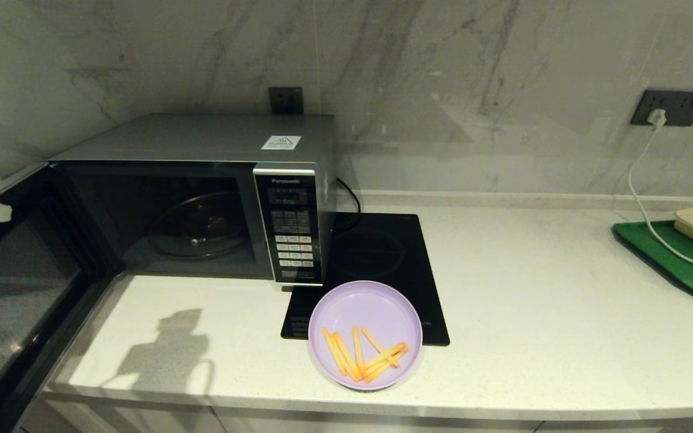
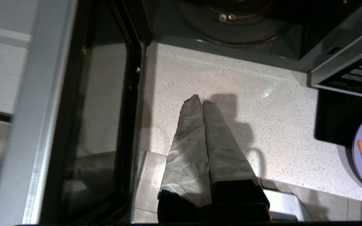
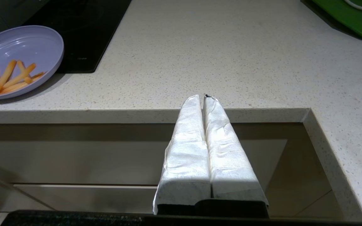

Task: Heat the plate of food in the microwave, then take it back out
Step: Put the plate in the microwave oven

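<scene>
Lilac round plastic plate of orange fry sticks [image 1: 365, 335] on speckled white surface [image 1: 533, 313], partly over black hob [image 1: 382, 264]. Silver-grey microwave [image 1: 202, 198] door wide open. Left end effector [image 2: 199, 102] clenched, empty, above surface near door; right end effector [image 3: 204, 99] clenched, parked. Loading step pending: open, grasp plate rim.

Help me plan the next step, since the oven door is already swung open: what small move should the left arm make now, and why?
Probably swing the left gripper toward the round lilac plastic plate of fries and open its jaws, which are pressed shut and empty. The plate sits on the pale counter, overlapping the flat black glass hob, while the silver-grey microwave stands open with its turntable bare.
</scene>
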You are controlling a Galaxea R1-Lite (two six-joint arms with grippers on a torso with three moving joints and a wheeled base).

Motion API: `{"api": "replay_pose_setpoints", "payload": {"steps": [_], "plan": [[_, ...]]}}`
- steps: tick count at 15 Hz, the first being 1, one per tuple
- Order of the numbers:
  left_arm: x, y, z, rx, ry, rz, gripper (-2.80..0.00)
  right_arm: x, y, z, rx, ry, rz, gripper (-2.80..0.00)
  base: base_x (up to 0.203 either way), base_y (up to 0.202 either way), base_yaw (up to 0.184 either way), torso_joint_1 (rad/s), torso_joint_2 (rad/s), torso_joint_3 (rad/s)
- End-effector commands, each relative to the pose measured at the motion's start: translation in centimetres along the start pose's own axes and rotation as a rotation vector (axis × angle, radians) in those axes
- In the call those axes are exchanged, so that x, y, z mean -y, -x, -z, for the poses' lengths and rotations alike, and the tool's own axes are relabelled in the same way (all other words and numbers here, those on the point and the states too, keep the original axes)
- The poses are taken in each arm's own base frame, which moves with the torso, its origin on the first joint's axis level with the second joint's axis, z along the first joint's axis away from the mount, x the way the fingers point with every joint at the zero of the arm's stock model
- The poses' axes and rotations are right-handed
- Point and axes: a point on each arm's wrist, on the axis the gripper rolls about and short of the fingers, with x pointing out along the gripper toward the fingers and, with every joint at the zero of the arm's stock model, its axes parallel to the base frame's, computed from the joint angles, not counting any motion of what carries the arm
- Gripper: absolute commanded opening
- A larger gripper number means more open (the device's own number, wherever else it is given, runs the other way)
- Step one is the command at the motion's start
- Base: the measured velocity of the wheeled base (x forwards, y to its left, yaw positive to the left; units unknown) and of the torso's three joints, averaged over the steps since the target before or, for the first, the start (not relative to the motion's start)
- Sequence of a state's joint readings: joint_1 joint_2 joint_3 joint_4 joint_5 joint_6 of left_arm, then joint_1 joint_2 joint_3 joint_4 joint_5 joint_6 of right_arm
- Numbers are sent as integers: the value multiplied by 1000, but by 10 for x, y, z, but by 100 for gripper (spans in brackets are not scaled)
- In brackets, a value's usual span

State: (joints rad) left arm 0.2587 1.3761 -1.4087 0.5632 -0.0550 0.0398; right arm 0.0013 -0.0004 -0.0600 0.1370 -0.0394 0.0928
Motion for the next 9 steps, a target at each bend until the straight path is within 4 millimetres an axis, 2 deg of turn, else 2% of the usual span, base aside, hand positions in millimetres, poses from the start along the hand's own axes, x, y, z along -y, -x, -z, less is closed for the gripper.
{"api": "replay_pose_setpoints", "payload": {"steps": [1, 3, 4, 7, 9], "plan": [[1, -7, 4, -33, 2, 28, -280, 0, 0, 0, -2, -1, 0, -280, 0, 0, 0, 0, 0, 0], [10, -9, 11, -100, -15, 87, -280, 0, 0, 0, -2, -1, 0, -280, 0, 0, 0, 0, 0, 0], [21, -9, 15, -149, -40, 137, -280, 0, 0, 0, -2, -1, 0, -280, 0, 0, 0, 0, 0, 0], [67, -10, 27, -271, -58, 309, -280, 0, 0, 0, -2, -1, 0, -280, 0, 0, 0, 0, 0, 0], [102, -22, 38, -396, -33, 373, -280, 0, 0, 0, -2, -1, 0, -280, 0, 0, 0, 0, 0, 0]]}}
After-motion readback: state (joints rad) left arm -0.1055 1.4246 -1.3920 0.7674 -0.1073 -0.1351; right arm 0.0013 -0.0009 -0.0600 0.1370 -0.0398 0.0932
